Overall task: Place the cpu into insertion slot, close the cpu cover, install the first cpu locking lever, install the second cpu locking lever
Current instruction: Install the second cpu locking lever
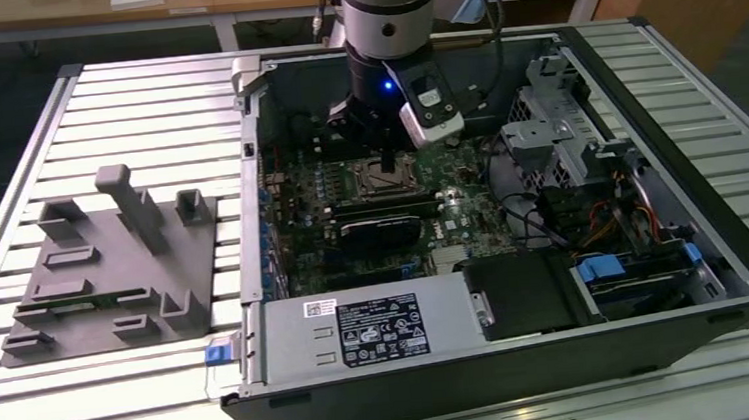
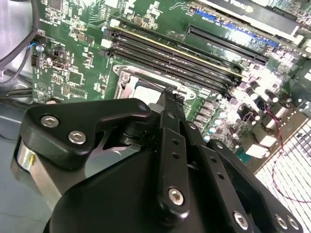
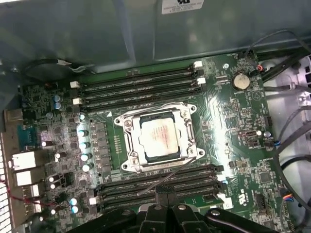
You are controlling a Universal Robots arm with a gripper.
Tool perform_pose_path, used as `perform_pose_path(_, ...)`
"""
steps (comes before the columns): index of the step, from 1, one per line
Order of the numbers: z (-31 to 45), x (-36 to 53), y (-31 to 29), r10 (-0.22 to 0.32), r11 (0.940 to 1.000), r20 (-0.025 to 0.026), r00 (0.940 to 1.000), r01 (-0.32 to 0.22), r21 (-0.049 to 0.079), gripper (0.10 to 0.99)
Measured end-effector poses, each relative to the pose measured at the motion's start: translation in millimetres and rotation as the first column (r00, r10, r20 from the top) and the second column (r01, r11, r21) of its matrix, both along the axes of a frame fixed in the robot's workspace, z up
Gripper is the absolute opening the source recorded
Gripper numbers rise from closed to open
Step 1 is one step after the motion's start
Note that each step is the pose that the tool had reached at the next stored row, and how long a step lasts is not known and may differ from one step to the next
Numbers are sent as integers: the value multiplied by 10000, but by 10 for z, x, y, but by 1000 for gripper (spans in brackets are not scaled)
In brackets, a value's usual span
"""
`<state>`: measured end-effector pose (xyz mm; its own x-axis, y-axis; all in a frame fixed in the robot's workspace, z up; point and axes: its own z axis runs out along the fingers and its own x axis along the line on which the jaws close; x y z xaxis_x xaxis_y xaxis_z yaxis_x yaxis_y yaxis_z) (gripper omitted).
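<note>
Silvery cpu [image 3: 158, 138] sits in slot [image 3: 127, 145], cover [image 3: 187, 127] down around it. We find gripper [image 3: 162, 194] above board's [image 3: 233, 116] memory slots [image 3: 160, 182]; its fingers are shut.

My claw [image 2: 171, 99] is matt black metal with shiny steel screws. Just past its tip, the cpu [image 3: 159, 137] has a smooth, silvery brushed-metal top, framed by the glossy steel cover [image 3: 158, 115]. Around them spreads the board [image 3: 233, 126], green and faintly glossy.
</note>
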<state>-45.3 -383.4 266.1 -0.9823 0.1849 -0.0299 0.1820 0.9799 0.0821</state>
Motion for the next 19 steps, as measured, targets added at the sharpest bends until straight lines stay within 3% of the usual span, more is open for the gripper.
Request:
perform_pose_path(16, -82, 0, 0, 1, 10000, 0, 10000, -1, 1, 106)
perform_pose_path(18, -144, 0, 0, 1, 10000, 1, 10000, -1, 1, 106)
perform_pose_path(19, -229, 0, 0, 0, 10000, 0, 10000, 0, 13, 106)
